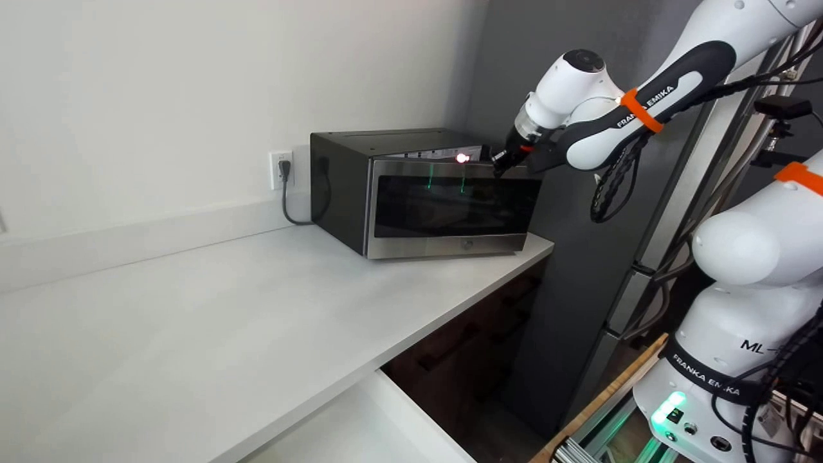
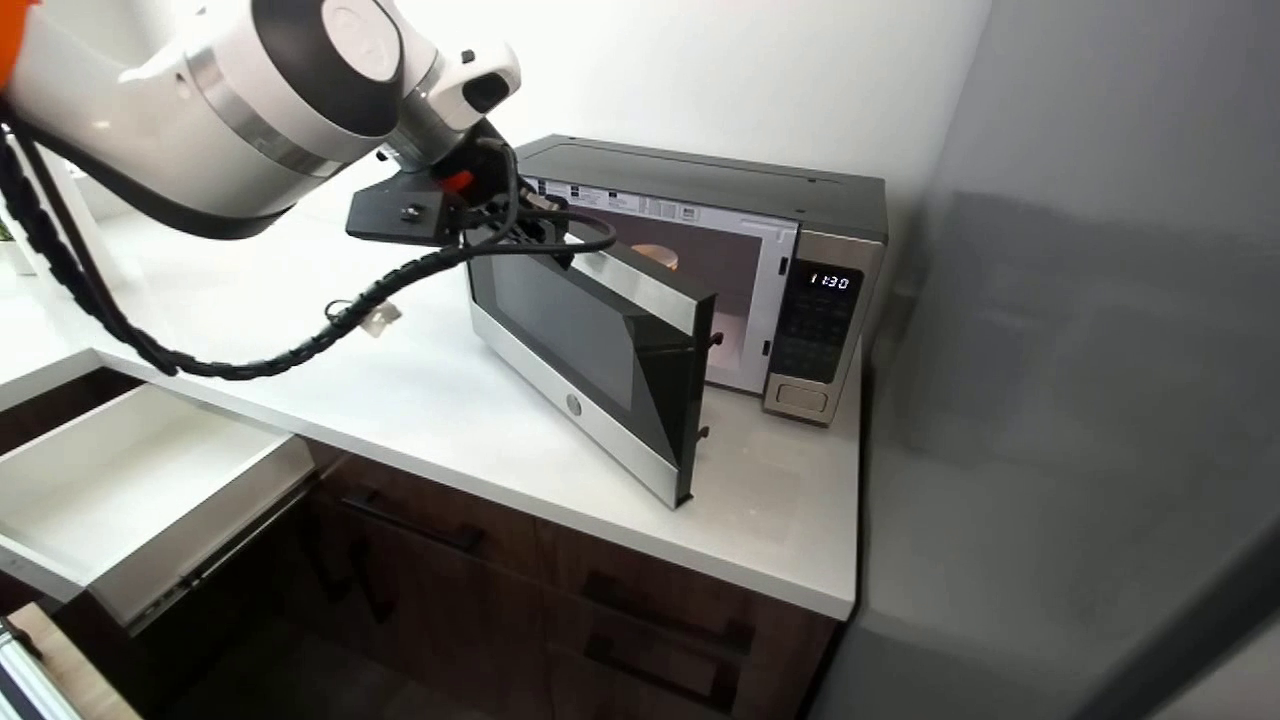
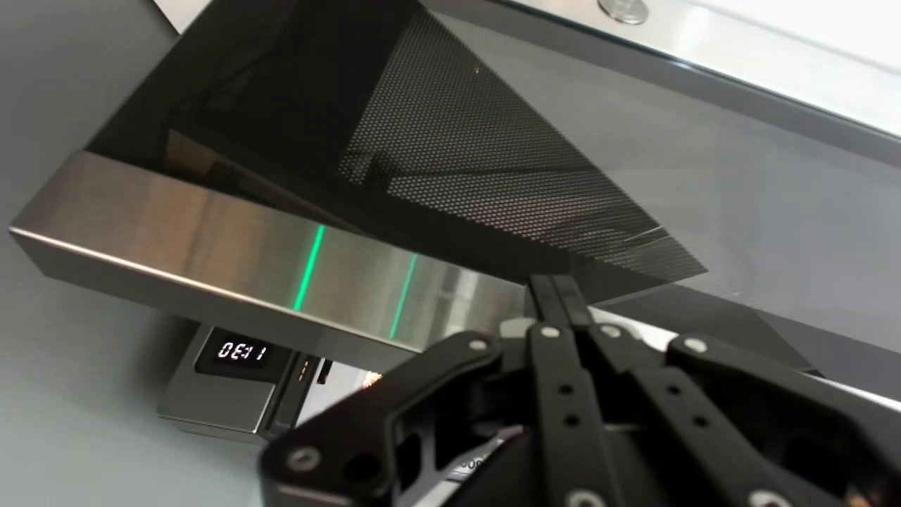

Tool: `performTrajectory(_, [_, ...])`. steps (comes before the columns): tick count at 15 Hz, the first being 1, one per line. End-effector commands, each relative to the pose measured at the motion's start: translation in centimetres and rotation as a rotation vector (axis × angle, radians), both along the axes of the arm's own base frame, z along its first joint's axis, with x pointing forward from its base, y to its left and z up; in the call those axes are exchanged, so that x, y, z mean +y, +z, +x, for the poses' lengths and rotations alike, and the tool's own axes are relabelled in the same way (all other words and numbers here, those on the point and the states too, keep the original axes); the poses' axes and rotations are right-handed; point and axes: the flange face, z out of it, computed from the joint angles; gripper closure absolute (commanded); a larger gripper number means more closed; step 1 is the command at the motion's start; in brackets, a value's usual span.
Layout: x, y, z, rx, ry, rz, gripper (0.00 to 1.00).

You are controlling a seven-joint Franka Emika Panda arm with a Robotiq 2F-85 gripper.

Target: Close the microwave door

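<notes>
In an exterior view we find 1 microwave (image 2: 840, 200) on 1 white countertop (image 2: 400, 380), at 1 o'clock from the centre. Its 1 microwave door (image 2: 565, 320) stands partly open, the free end toward 4 o'clock. On that end we count 2 latch hooks (image 2: 716, 340), and on the frame (image 2: 768, 310) around the cavity (image 2: 725, 275), 2 dark slots (image 2: 784, 265). Between 3 and 4 o'clock of the cavity is 1 control panel (image 2: 820, 325), its 1 display (image 2: 829, 282) reading 11:30. Inside is 1 pale orange thing (image 2: 655, 257), too blurred to name.

Our 1 gripper (image 1: 500, 167) is at 2 o'clock on the door in an exterior view. In the wrist view we see its 2 fingers (image 3: 542, 301) pressed together at the door's top edge; whether they touch it we cannot tell. At 9 o'clock from the fingertips, 2 green streaks (image 3: 308, 267) cross the top strip (image 3: 176, 218), and at 12 o'clock we see 1 round badge (image 3: 624, 10).

In an exterior view 1 plug (image 1: 285, 168) sits in 1 wall outlet (image 1: 275, 183), at 9 o'clock from the microwave, and the arm (image 1: 739, 26) wears 2 orange bands (image 1: 641, 110). We count 1 open drawer (image 2: 200, 535) at 8 o'clock from the microwave in an exterior view.
</notes>
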Motion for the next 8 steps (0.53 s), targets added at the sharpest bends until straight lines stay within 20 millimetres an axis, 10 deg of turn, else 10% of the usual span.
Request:
performTrajectory(1, [-2.8,-0.4,2.1,0.002,0.033,-0.038,1.00])
performTrajectory(8, [-6.6,-0.3,4.9,-0.042,0.096,-0.099,1.00])
